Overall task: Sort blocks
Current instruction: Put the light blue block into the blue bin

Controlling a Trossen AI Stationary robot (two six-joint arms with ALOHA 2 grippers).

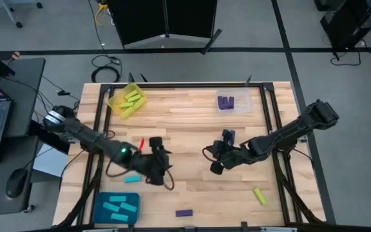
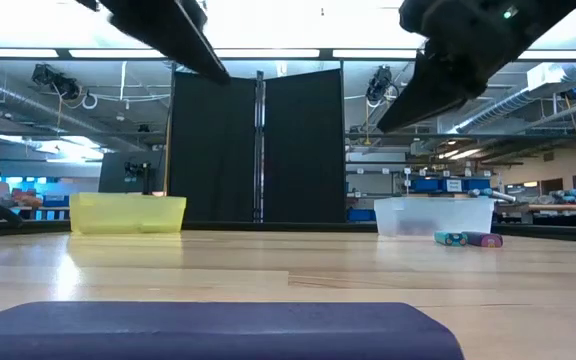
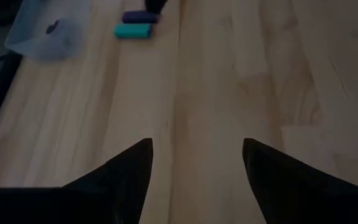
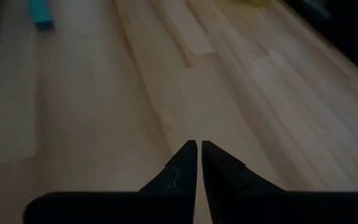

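Wooden planks make the table top (image 1: pixel 192 122) that I work on from far away, with a grey floor around it and a laptop on a side desk at the left.

From above I see my left gripper (image 1: pixel 158 169) over the front-left part of the table, and in its wrist view the two dark fingers (image 3: pixel 129 171) stand wide apart with only bare wood between them. My right gripper (image 1: pixel 216 161) is over the middle of the table, a little to the right. In its wrist view the fingertips (image 4: pixel 188 163) are almost pressed together, with only a thin slit between, and nothing is pinched.

The blocks are in several places. Some yellow-green ones lie in the yellow tray (image 1: pixel 126 100) at the back left. Dark purple ones lie in the clear tray (image 1: pixel 233 102) at the back right. Cyan ones lie in the teal tray (image 1: pixel 115 207) at the front left.

Loose on the wood are a cyan block (image 1: pixel 131 179) just beside the left arm, a purple block (image 1: pixel 184 212) near the front edge, and a yellow-green block (image 1: pixel 259 195) at the front right. A cyan and a purple block (image 1: pixel 228 136) lie close together, just behind the right gripper.
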